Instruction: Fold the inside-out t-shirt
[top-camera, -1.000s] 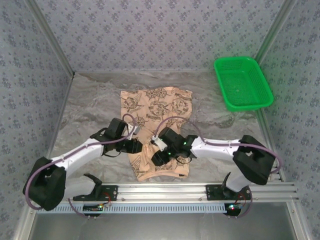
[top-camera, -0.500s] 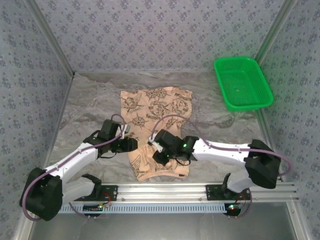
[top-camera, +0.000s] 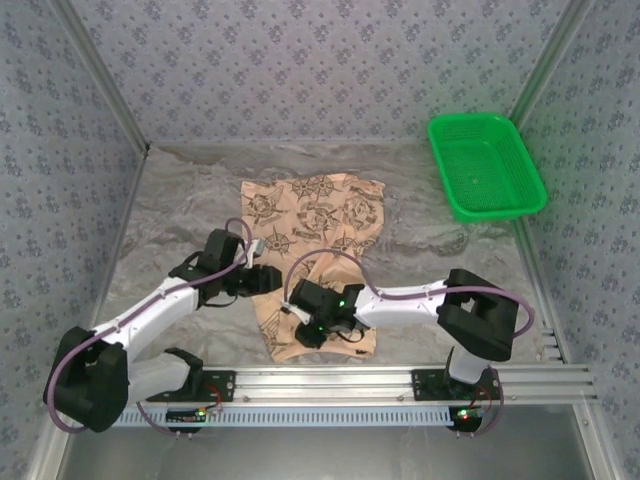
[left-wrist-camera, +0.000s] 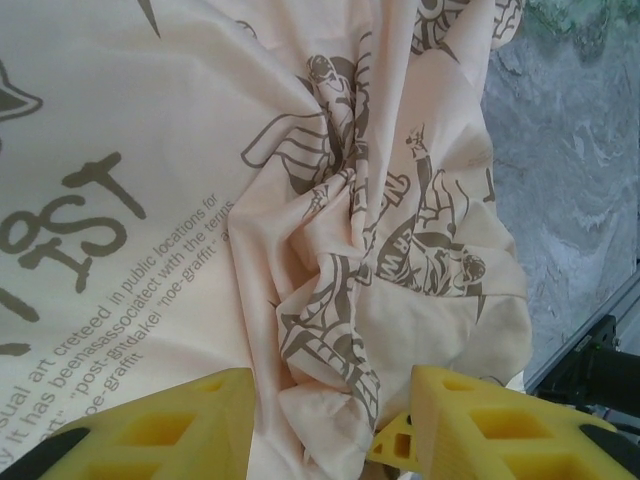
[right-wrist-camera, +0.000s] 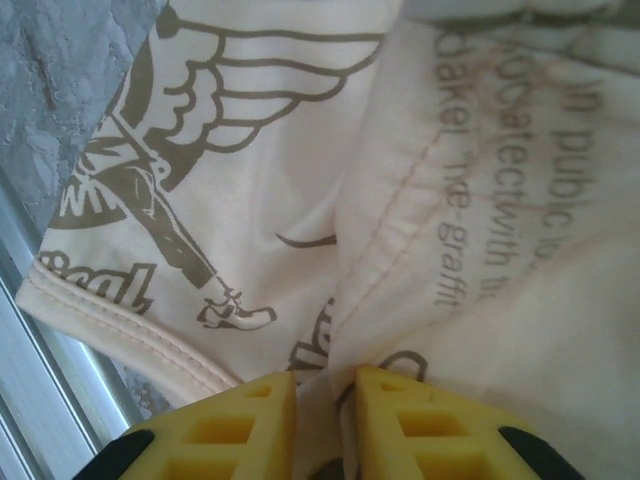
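The inside-out t-shirt (top-camera: 320, 210) lies lengthwise on the grey table, peach with dark brown emblems, its near half rumpled under both arms. My left gripper (top-camera: 265, 280) is at the shirt's left edge. In the left wrist view the t-shirt (left-wrist-camera: 200, 150) is bunched into a ridge that runs between the yellow fingers of my left gripper (left-wrist-camera: 332, 400), which stand apart and open. My right gripper (top-camera: 300, 320) is low on the shirt's near left part. In the right wrist view my right gripper (right-wrist-camera: 327, 385) is shut on a seamed fold of the t-shirt (right-wrist-camera: 270, 150).
A green plastic basket (top-camera: 487, 165) sits at the back right of the table. An aluminium rail (top-camera: 400, 380) runs along the near edge, close to the shirt's hem. Patterned walls close in the left, right and back sides.
My left gripper has opened over the bunched cloth at the shirt's left edge. My right arm has swung left, and its gripper closed on a fold near the shirt's lower left.
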